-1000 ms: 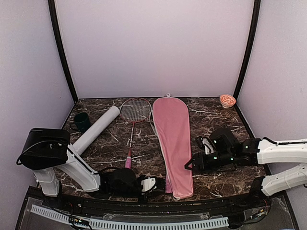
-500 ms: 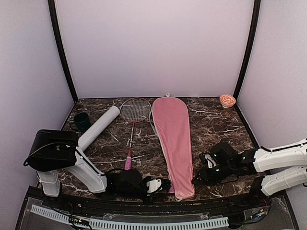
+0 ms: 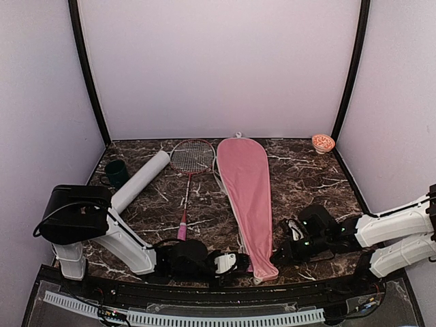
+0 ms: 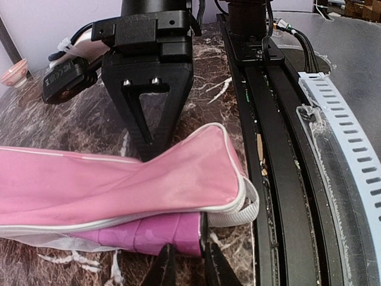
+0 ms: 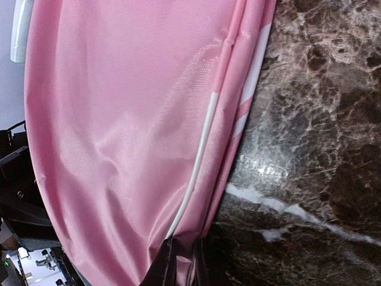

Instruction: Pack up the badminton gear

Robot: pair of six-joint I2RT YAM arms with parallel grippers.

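Under the pink cover (image 3: 245,184), only 1 racket handle (image 4: 161,235) shows.

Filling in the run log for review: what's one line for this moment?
left gripper: at near end of pink cover, grip unclear | right gripper: pinching pink cover side edge | outside cover: one racket, grey tube

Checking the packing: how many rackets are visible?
2: one racket lies bare left of the pink cover; another's pink handle shows in its near end. More may hide inside.
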